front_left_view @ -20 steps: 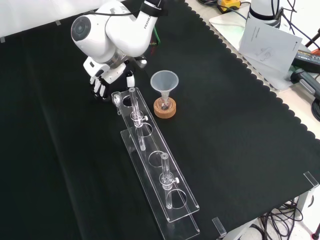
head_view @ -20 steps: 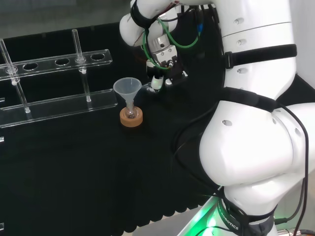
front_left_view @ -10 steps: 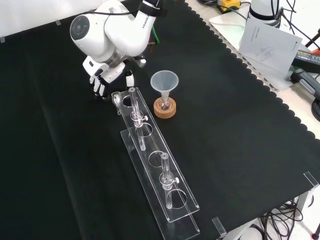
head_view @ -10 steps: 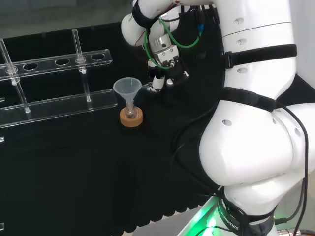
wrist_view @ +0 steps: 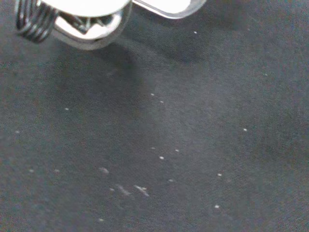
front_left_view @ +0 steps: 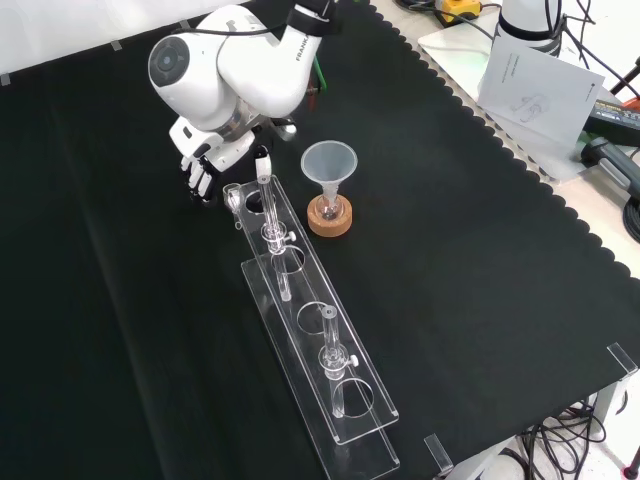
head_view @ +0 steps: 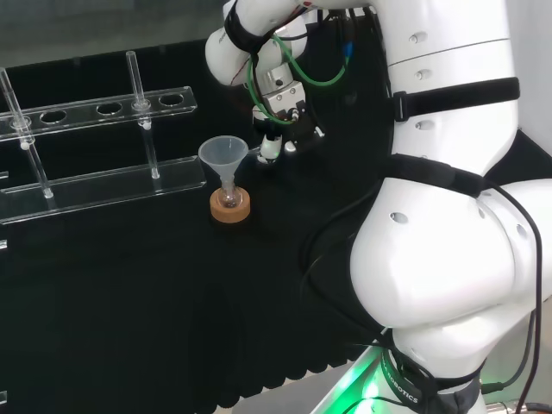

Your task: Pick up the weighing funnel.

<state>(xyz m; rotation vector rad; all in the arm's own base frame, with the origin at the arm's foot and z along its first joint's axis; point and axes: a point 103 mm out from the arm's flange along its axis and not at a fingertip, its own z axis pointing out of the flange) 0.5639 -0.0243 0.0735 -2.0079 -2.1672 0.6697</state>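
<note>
OK, the black and white robot hand (front_left_view: pixel 212 152) hangs low over the black cloth (front_left_view: pixel 120 330), fingers (front_left_view: pixel 198 178) pointing down and relaxed, thumb (front_left_view: pixel 262 160) spread well apart from them, so a wide stance with nothing clasped that I can make out. In the front view the small clear scoop-shaped weighing funnel (front_left_view: pixel 233 193) sits just beside the far end of the long clear plastic test-tube rack (front_left_view: pixel 302 290). It is below the gap between fingers and thumb, and I cannot tell whether either touches it. In the head view the hand (head_view: pixel 285 108) is up and to the right of the big clear cone-shaped funnel (head_view: pixel 222 155). Its thumb tip is near the funnel rim, and a faint clear piece shows between them, too small to call. The funnel (front_left_view: pixel 328 162) stands mouth up, stem in a small flask on a round cork ring (front_left_view: pixel 330 218), right of the rack in the front view. Thin glass tubes stand upright in the rack (head_view: pixel 82 112). The wrist view has speckled cloth (wrist_view: pixel 169 145) and a blurred white part of the hand (wrist_view: pixel 82 6).
</note>
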